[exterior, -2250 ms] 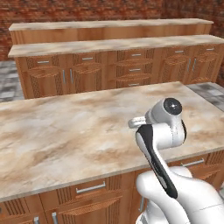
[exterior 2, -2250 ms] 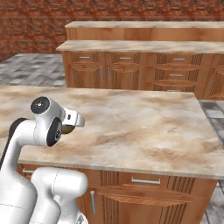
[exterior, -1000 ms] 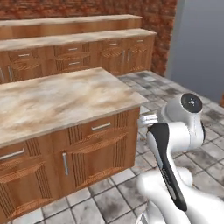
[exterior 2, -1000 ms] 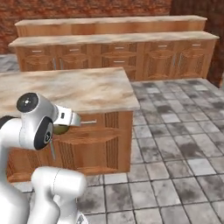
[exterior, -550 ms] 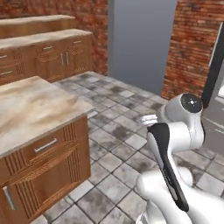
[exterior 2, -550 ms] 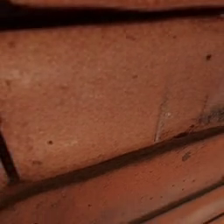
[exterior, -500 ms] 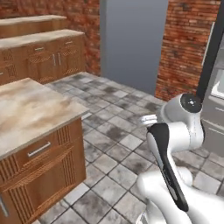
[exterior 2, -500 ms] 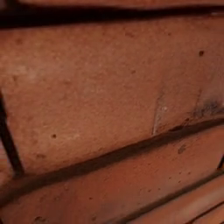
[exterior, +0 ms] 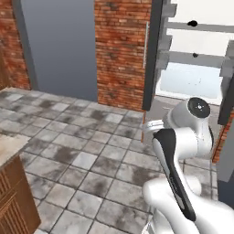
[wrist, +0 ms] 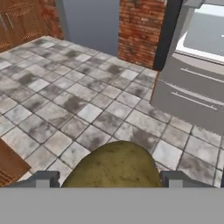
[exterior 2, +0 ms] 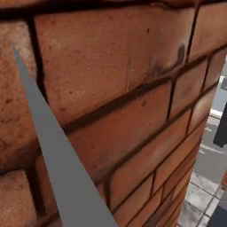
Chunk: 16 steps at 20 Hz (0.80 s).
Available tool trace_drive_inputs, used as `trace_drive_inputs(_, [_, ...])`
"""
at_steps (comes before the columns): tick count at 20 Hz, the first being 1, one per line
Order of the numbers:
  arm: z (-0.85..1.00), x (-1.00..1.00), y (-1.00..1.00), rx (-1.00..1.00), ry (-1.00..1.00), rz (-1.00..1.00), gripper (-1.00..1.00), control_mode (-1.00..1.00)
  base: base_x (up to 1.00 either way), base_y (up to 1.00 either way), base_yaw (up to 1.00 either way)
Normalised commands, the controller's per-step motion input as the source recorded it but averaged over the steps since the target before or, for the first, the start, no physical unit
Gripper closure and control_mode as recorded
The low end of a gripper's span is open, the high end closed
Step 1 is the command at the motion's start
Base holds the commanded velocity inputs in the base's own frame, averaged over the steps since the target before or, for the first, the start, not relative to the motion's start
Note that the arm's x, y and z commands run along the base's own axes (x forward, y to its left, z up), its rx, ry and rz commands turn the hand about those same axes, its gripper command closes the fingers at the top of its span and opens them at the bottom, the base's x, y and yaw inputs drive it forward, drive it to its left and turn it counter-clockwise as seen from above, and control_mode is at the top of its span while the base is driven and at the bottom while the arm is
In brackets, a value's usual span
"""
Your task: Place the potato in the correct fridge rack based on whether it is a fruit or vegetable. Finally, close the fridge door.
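The potato (wrist: pixel 114 165), an olive-brown lump, sits low in the hand view between the two dark fingertips (wrist: pixel 43 178), and my gripper (wrist: pixel 110 179) is shut on it. In the left base view the gripper (exterior: pixel 148 129) is held out left of the arm's folded wrist, above the tiled floor. The fridge stands open at the upper right. Its left fridge door (exterior: pixel 153 55) is seen edge-on with grey bins. The upper fridge rack (exterior: pixel 208 28) crosses the white interior and carries a small dark item (exterior: pixel 192 23). A second dark item (exterior: pixel 195 55) lies on the shelf below.
Grey fridge drawer fronts (wrist: pixel 192 94) with horizontal handles sit low under the open interior. A brick pillar (exterior: pixel 121 50) and a grey wall panel (exterior: pixel 59 45) stand left of the fridge. A wooden cabinet corner (exterior: pixel 11 192) is at the lower left. A brick wall (exterior 2: pixel 111 88) presses close in the right base view.
The base has turned right, so the views have swung from the counter island to the open fridge. The arm keeps the same folded pose relative to the base.
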Motion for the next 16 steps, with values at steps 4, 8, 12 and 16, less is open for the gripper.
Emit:
trace_drive_inputs(4, [0.0, 0.0, 0.0, 0.0, 0.0, 0.0, 1.0, 1.0, 0.02, -0.53, -0.54])
trace_drive_inputs(8, [0.0, 0.0, 0.0, 0.0, 0.0, 0.0, 1.0, 1.0, 0.26, -0.19, -0.42])
trace_drive_inputs(12, [0.0, 0.0, 0.0, 0.0, 0.0, 0.0, 1.0, 1.0, 0.5, -0.05, -0.35])
trace_drive_inputs(16, [0.0, 0.0, 0.0, 0.0, 0.0, 0.0, 1.0, 1.0, 0.67, 0.0, -0.27])
